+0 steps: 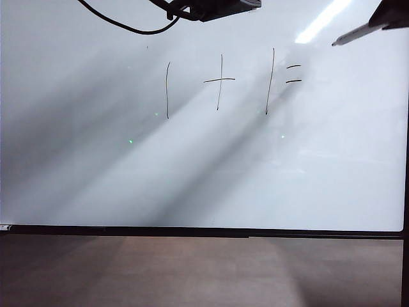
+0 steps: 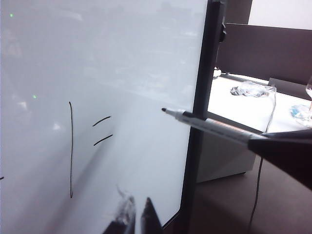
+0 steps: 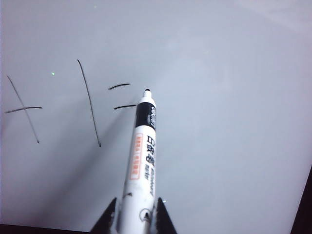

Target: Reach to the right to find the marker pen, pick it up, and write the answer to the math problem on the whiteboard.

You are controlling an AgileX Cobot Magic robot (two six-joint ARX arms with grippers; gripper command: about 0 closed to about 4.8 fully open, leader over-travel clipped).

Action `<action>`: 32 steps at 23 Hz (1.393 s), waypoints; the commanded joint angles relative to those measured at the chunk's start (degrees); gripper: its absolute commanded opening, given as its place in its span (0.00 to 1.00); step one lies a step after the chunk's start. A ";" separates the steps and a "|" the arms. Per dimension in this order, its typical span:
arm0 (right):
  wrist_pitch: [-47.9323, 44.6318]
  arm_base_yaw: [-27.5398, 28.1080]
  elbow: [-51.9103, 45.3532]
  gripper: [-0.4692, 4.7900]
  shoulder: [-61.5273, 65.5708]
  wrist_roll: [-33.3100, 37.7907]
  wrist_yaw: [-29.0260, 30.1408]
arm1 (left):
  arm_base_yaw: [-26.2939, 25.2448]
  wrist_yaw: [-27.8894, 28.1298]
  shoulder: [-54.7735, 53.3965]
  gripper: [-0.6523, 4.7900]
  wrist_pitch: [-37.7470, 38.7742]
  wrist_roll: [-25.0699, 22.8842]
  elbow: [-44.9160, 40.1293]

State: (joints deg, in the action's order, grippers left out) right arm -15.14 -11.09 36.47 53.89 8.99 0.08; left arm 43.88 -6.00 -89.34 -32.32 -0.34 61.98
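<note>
Right gripper [image 3: 132,217] clamps the marker pen [image 3: 142,161]; left gripper [image 2: 136,214] near whiteboard [image 1: 96,179] seems closed.

The whiteboard [image 1: 192,173] pretty much fills the shot, with "1 + 1 =" [image 1: 233,83] scrawled in thin black strokes across the upper middle and blank board to the right of the equals dashes. The right gripper [image 1: 391,16] pokes in at the top right corner holding the pen [image 1: 358,33], tip angled down-left and just up and right of the equals sign. A black device [image 1: 211,7] with a looping cable [image 1: 124,24] hangs along the top edge, and there's brown table [image 1: 198,272] below the board's black frame.
</note>
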 commanded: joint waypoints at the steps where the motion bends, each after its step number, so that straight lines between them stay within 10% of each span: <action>1: -4.28 -0.07 0.22 0.08 1.60 -0.98 2.97 | -0.07 -0.26 0.26 0.17 -0.28 0.15 0.13; 32: -9.92 4.83 7.82 0.08 14.05 -2.25 11.80 | 0.00 -0.28 0.24 0.17 1.51 0.15 0.13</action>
State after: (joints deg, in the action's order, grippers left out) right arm -24.32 -6.17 43.97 68.12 7.14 13.06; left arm 43.92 -6.02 -89.34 -30.57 -0.34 62.00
